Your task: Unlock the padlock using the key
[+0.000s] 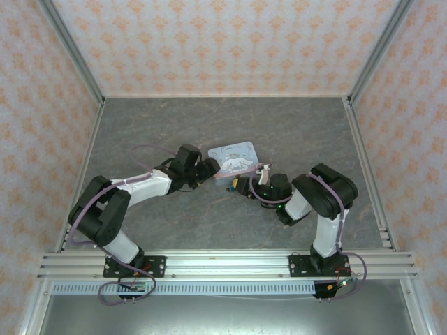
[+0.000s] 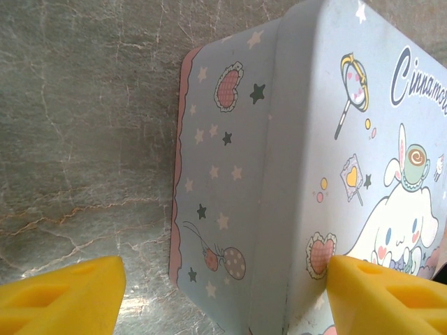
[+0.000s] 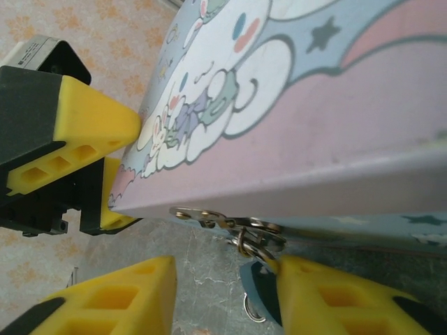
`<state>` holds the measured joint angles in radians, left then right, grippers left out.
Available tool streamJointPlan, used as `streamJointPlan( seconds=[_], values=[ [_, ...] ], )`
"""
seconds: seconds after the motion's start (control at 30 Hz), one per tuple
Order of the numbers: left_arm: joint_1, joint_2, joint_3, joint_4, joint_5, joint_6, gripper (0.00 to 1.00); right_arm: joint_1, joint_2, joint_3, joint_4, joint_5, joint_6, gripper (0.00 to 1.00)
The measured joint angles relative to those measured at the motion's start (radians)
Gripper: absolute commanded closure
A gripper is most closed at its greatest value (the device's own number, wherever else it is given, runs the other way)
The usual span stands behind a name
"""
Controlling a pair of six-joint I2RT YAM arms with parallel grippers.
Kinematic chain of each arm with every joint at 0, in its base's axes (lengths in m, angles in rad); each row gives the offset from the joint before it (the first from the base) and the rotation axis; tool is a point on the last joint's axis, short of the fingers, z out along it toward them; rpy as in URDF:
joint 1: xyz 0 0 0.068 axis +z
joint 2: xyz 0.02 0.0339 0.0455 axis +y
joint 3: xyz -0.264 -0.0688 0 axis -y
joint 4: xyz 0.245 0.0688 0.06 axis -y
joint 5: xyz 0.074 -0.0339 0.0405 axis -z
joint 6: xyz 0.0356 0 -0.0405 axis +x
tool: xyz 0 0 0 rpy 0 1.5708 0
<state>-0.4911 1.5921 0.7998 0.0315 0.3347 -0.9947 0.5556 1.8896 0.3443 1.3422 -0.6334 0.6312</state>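
The right tool (image 3: 225, 279) has its yellow fingers apart around the padlock (image 3: 257, 289). The small teal body lies against one finger, and bare desk shows between it and the other, so nothing is clamped. The padlock hangs by its shackle from the metal rings of the hasp (image 3: 230, 225) at the front edge of the cartoon tin box (image 3: 314, 125), low against the desk (image 2: 84, 139). A thin metal loop shows just under the lock, and I cannot tell whether it belongs to the key.

At the tin's other end, the left tool (image 2: 225, 279) has its fingers wide apart astride a corner. One finger is over the printed lid and the other is over the desk beside the tin. It grips nothing and looks placed to brace the box.

The step in hand looks like securing the padlock, before any key work. The next move calls for a firm pinch on the lock body without covering the keyhole or twisting the hasp. The tin must also stay put. After that, the key has to be found and lined up, which is fine work at this size.

Cursive lettering on the lid reads "Cinnamor" before it runs off the picture's edge. The rest is a white long-eared character with stars, hearts and a lollipop.
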Motion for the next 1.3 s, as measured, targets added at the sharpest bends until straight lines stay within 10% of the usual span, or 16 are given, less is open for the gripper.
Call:
streamJointPlan(
  seconds=[0.67, 1.3],
  values=[
    [0.0, 0.0, 0.001, -0.001, 0.0, 0.0, 0.25, -0.002, 0.024, 0.003, -0.005, 0.026, 0.019, 0.98],
    [0.0, 0.0, 0.005, -0.012, -0.003, 0.0, 0.25, -0.016, -0.016, -0.042, -0.003, 0.055, 0.022, 1.0]
  ],
)
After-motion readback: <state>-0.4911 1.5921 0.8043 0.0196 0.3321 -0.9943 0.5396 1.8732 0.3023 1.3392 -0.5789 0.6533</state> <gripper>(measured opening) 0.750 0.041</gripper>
